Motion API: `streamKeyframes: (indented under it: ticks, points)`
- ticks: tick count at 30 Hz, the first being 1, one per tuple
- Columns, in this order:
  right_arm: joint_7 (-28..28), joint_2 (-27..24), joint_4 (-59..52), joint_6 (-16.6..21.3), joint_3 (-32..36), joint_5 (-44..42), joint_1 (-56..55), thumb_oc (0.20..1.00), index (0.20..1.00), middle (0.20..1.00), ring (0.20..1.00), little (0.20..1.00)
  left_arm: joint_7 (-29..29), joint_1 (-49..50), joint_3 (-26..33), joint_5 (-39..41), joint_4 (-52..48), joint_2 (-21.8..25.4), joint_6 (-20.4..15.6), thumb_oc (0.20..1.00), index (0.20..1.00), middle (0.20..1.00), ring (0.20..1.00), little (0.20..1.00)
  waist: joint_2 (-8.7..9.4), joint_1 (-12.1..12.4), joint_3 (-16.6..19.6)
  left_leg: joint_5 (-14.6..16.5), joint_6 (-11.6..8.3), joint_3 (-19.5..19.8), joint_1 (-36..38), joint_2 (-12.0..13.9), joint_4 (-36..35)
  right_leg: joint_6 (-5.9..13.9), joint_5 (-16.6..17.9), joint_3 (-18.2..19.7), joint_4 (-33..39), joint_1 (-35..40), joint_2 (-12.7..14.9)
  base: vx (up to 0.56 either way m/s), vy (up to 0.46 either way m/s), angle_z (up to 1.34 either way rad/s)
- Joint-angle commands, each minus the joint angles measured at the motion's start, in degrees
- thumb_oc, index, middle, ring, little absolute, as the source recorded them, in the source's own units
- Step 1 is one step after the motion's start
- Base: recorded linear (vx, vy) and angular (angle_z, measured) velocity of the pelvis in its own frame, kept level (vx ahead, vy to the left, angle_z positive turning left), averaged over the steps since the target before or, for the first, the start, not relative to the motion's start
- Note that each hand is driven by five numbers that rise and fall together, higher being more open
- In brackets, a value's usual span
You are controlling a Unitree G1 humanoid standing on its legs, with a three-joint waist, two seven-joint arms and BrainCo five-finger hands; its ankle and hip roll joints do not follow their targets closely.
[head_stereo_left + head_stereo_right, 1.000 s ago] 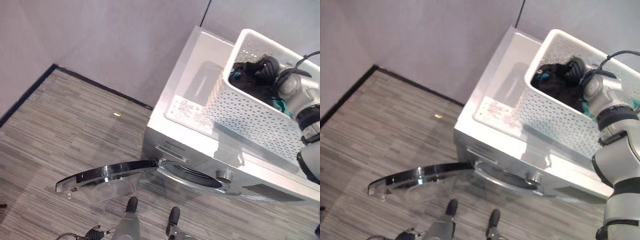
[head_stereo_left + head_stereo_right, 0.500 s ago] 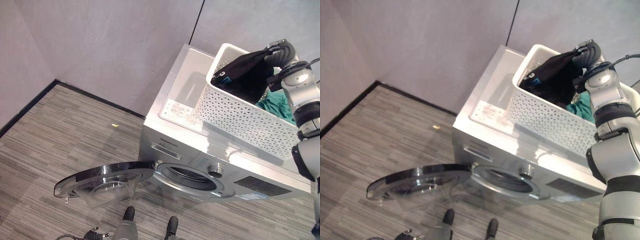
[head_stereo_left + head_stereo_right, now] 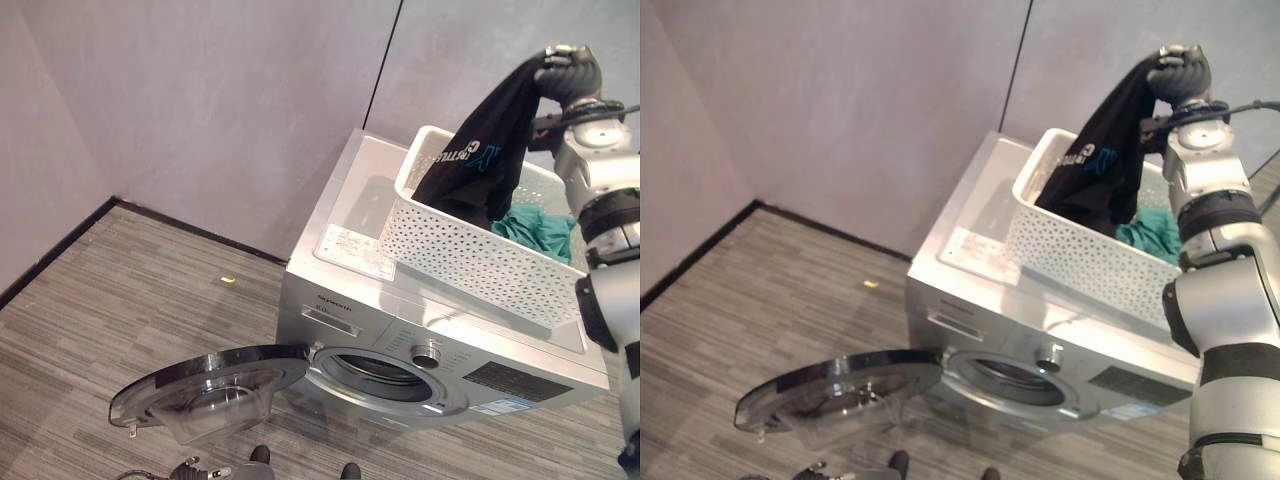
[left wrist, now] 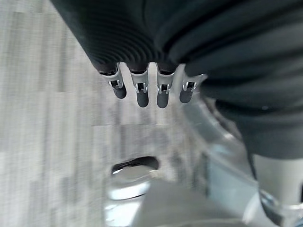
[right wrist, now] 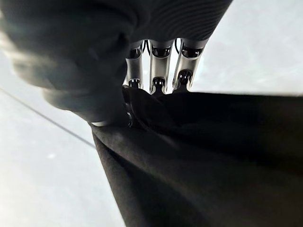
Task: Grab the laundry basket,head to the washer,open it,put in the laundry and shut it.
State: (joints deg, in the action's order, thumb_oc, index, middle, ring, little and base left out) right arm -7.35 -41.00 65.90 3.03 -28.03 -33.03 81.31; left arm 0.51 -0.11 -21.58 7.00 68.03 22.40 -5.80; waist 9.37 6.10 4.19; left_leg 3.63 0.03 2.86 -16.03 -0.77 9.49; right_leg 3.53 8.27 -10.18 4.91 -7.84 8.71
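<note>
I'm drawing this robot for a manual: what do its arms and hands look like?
The right arm is built of rounded silver-grey segments joined by black bands, with a thin black cable beside the wrist. The right hand has a dark ribbed cover over its back and wrist. The left hand has the same ribbed cover, and its silver fingers end in dark rounded tips.

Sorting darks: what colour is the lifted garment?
Black garment with blue-and-white print, clearest in the left eye view.
</note>
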Motion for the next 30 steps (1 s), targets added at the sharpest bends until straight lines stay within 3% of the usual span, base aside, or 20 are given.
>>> streamKeyframes:
  ticks: [1, 3, 5, 6, 7, 8, 10, 11, 13, 14, 17, 21, 25, 26, 28, 30]
  points:
    - [-2.8, -1.9, 2.5, 5.0, -0.5, -3.2, 11.7, 0.2, 0.2, 0.2, 0.2, 0.2, 4.1, 0.3, -6.2, 7.2, -9.3, 6.2, -1.7, 1.0, 1.0, 1.0, 1.0, 1.0, -1.94, 0.6, 1.0, -6.0, -2.34, 2.7, 9.3, 1.9, -14.5, 4.5, -4.7, -1.2, -2.1, 7.6, -0.9, 0.0, 0.019, 0.09]
    - [-3.1, -3.3, 3.7, 5.2, -1.7, -3.7, 13.5, 0.2, 0.2, 0.2, 0.2, 0.2, 7.6, 3.3, -7.3, 12.8, -27.3, 14.9, -1.6, 1.0, 1.0, 1.0, 1.0, 1.0, -2.56, 1.0, 1.7, -6.1, -2.3, 3.4, 9.6, 1.8, -14.5, 4.57, -5.0, -2.2, -2.3, 8.3, -0.9, 0.02, 0.013, 0.29]
    - [-3.4, -4.1, 5.0, 5.4, -2.4, -3.9, 14.4, 0.2, 0.2, 0.2, 0.2, 0.2, 10.9, 7.6, -5.4, 20.4, -48.0, 27.7, 0.8, 1.0, 1.0, 1.0, 1.0, 1.0, -2.6, 1.4, 2.6, -6.1, -2.39, 4.2, 10.0, 1.7, -14.5, 4.69, -5.3, -3.2, -2.3, 9.4, -0.9, 0.05, -0.002, 0.35]
    - [-3.4, -4.0, 5.0, 5.4, -2.2, -3.9, 14.3, 0.2, 0.2, 0.2, 0.2, 0.2, 10.9, 7.9, -5.1, 20.4, -48.3, 27.8, 1.0, 1.0, 1.0, 1.0, 1.0, 1.0, -2.5, 1.2, 2.7, -6.1, -2.4, 4.3, 10.0, 1.7, -14.5, 4.69, -5.3, -3.2, -2.2, 9.4, -0.9, 0.05, -0.011, 0.41]
    - [-4.3, -4.4, 5.8, 6.0, -3.3, -5.0, 15.5, 0.2, 0.2, 0.2, 0.2, 0.2, 13.6, 9.6, -3.4, 28.0, -62.9, 41.5, 2.1, 1.0, 1.0, 1.0, 1.0, 1.0, -3.09, 2.1, 3.7, -6.2, -2.65, 5.1, 10.4, 1.6, -14.5, 4.87, -5.4, -4.1, -2.3, 10.3, -0.9, 0.02, -0.008, 0.33]
    - [-4.2, -4.4, 5.9, 6.0, -3.0, -5.0, 15.4, 0.2, 0.2, 0.2, 0.2, 0.2, 13.5, 10.4, -2.6, 28.6, -64.1, 42.4, 2.7, 1.0, 1.0, 1.0, 1.0, 1.0, -2.78, 2.0, 3.7, -6.1, -2.68, 5.2, 10.4, 1.6, -14.5, 4.87, -5.4, -4.2, -2.2, 10.4, -0.9, 0.02, -0.014, 0.23]
    - [-5.4, -4.6, 6.2, 7.3, -3.8, -6.7, 15.9, 0.2, 0.2, 0.2, 0.2, 0.2, 15.3, 11.2, 1.2, 35.5, -73.2, 52.7, 2.7, 1.0, 1.0, 1.0, 1.0, 1.0, -2.58, 2.5, 4.7, -6.3, -3.06, 5.8, 10.7, 1.6, -14.5, 4.97, -5.7, -4.9, -2.1, 11.3, -0.9, 0.01, -0.012, 0.09]
    - [-5.3, -4.6, 6.3, 7.3, -3.7, -6.8, 15.9, 0.2, 0.2, 0.2, 0.2, 0.2, 15.3, 11.6, 1.6, 35.7, -73.6, 53.0, 2.9, 1.0, 1.0, 1.0, 1.0, 1.0, -2.44, 2.5, 4.6, -6.3, -3.08, 5.8, 10.7, 1.6, -14.5, 4.96, -5.7, -5.0, -2.1, 11.3, -0.9, 0.0, -0.008, 0.18]
    - [-6.4, -6.1, 4.8, 9.0, -4.9, -7.8, 16.1, 0.2, 0.2, 0.2, 0.2, 0.2, 15.8, 12.8, 7.9, 42.3, -78.2, 59.1, 1.6, 1.0, 1.0, 1.0, 1.0, 1.0, -2.28, 3.7, 5.2, -6.4, -3.32, 6.3, 10.9, 1.6, -14.5, 4.88, -6.0, -5.6, -1.9, 11.9, -1.0, 0.0, -0.008, 0.2]
    - [-6.4, -6.1, 4.7, 9.0, -4.8, -7.9, 16.0, 0.2, 0.2, 0.2, 0.2, 0.2, 15.8, 13.6, 8.7, 42.5, -78.4, 59.3, 1.7, 1.0, 1.0, 1.0, 1.0, 1.0, -2.18, 3.6, 5.2, -6.4, -3.34, 6.3, 11.0, 1.6, -14.5, 4.87, -6.0, -5.6, -1.9, 11.9, -1.0, 0.0, -0.013, 0.16]
    - [-7.0, -6.6, 2.1, 10.7, -5.6, -9.5, 15.8, 0.2, 0.2, 0.2, 0.2, 0.2, 14.7, 14.7, 18.4, 47.5, -83.4, 63.7, -0.6, 1.0, 1.0, 1.0, 1.0, 1.0, -2.02, 4.2, 5.7, -6.6, -3.47, 6.6, 11.1, 1.7, -14.5, 4.67, -6.4, -6.1, -1.8, 12.3, -1.2, 0.0, -0.01, 0.1]
    - [-7.1, -6.0, 2.9, 11.2, -7.3, -11.6, 17.8, 0.2, 0.2, 0.2, 0.2, 0.2, 13.3, 10.6, 19.2, 52.8, -86.4, 65.5, -1.3, 1.0, 1.0, 1.0, 1.0, 1.0, -1.34, 3.5, 5.9, -6.8, -3.61, 7.2, 11.2, 1.8, -14.5, 4.49, -6.6, -6.7, -1.7, 12.8, -1.3, 0.0, -0.008, 0.1]
    - [-8.0, -4.5, 3.2, 11.6, -8.8, -12.6, 20.1, 0.2, 0.2, 0.2, 0.2, 0.2, 12.1, 1.3, 12.8, 54.8, -89.4, 65.7, -2.0, 1.0, 1.0, 1.0, 1.0, 1.0, -0.66, 2.6, 6.2, -6.8, -3.65, 7.6, 11.2, 1.8, -14.5, 4.37, -6.7, -7.0, -1.5, 13.1, -1.5, 0.0, -0.012, 0.06]
    - [-8.5, -3.8, 3.0, 11.8, -9.5, -12.8, 21.1, 0.2, 0.2, 0.2, 0.2, 0.2, 11.2, -5.4, 7.1, 54.6, -90.1, 65.1, -2.3, 1.0, 1.0, 1.0, 1.0, 1.0, -0.58, 2.5, 6.2, -6.8, -3.64, 7.7, 11.2, 1.7, -14.5, 4.31, -6.7, -7.2, -1.5, 13.1, -1.6, 0.0, -0.011, 0.07]
    - [-8.8, -2.0, 2.7, 12.0, -9.9, -13.1, 22.3, 0.2, 0.2, 0.2, 0.2, 0.2, 10.2, -10.6, 2.6, 53.7, -90.1, 63.8, -2.4, 1.0, 1.0, 1.0, 1.0, 1.0, -0.47, 1.5, 6.4, -6.7, -3.65, 7.7, 11.3, 1.8, -14.5, 4.24, -6.8, -7.1, -1.6, 13.2, -1.6, 0.01, -0.008, 0.08]
    - [-9.4, -1.0, 2.8, 12.1, -11.1, -13.7, 23.7, 0.2, 0.2, 0.2, 0.2, 0.2, 8.9, -25.6, -11.5, 51.8, -88.1, 59.6, -2.5, 1.0, 1.0, 1.0, 1.0, 1.0, -0.6, 1.3, 6.6, -6.7, -3.6, 8.0, 11.3, 1.8, -14.5, 4.18, -7.1, -7.3, -1.9, 13.2, -1.7, 0.0, -0.012, 0.08]
